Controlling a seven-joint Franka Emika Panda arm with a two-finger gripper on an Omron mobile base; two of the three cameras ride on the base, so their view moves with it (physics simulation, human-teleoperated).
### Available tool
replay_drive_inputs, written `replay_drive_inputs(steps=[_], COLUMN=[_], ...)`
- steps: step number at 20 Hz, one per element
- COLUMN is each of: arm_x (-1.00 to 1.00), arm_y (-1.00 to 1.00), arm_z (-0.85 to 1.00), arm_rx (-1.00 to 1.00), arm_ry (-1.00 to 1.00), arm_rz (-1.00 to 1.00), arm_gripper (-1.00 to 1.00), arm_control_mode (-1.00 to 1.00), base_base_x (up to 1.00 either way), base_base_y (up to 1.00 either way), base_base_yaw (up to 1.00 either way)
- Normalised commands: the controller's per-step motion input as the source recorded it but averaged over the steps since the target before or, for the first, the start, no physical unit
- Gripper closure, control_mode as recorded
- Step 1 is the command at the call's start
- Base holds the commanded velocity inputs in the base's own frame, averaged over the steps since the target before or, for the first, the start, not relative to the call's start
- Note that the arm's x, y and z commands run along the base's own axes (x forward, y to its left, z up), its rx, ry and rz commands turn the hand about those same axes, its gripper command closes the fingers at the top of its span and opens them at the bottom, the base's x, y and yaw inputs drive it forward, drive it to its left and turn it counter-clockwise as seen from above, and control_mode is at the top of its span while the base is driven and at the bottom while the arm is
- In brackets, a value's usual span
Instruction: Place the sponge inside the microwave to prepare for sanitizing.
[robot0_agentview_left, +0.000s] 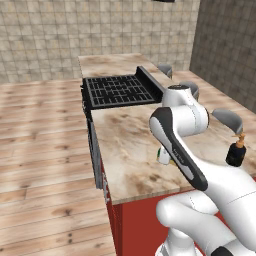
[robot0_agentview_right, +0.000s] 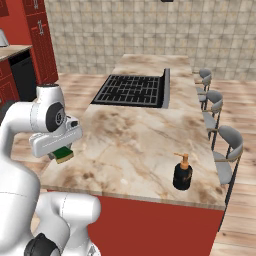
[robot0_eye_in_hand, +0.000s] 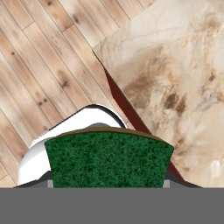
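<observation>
Holding the sponge (robot0_agentview_right: 62, 153) under the hand, the gripper (robot0_agentview_right: 61, 156) is closed partway on it, the jaws standing about as wide as the block itself, so the green top fills the lower part of the hand view (robot0_eye_in_hand: 108, 158) and the fingertips show at its sides. I judge the sponge is kept high and clear of the counter (robot0_agentview_right: 145, 140) so that it can be carried away without rubbing on the marble. It hangs near the front corner of the island, just above the place where the counter edge meets the red cabinet front (robot0_agentview_right: 150, 220); in the hand view this edge runs diagonally, with wooden floor (robot0_eye_in_hand: 39, 65) on one side and marble on the other. The microwave cannot be seen in these pictures, so I think the carrying step is not finished and the base must turn or drive to find it. Room for this looks good: the floor on the left of the island is open. On the counter the soap bottle (robot0_agentview_right: 183, 173) stands well apart toward the stools (robot0_agentview_right: 227, 150), and the cooktop (robot0_agentview_right: 131, 90) lies farther back, so neither is close to the sponge.
</observation>
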Motion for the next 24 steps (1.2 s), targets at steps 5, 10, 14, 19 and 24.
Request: replay_drive_inputs(steps=[5,10,14,19,24], arm_x=[0.00,0.00,0.00,0.00,0.00], arm_y=[0.00,0.00,0.00,0.00,0.00], arm_z=[0.00,0.00,0.00,0.00,0.00], arm_rx=[0.00,0.00,0.00,0.00,0.00], arm_ry=[0.00,0.00,0.00,0.00,0.00], arm_rz=[0.00,0.00,0.00,0.00,0.00], arm_gripper=[1.00,1.00,1.00,1.00,1.00], arm_control_mode=[1.00,1.00,1.00,1.00,1.00], base_base_x=[0.00,-0.16,-0.40,-0.17,0.00], base_base_y=[0.00,-0.02,-0.01,0.07,0.09], base_base_yaw=[0.00,0.00,-0.25,-0.77,-0.99])
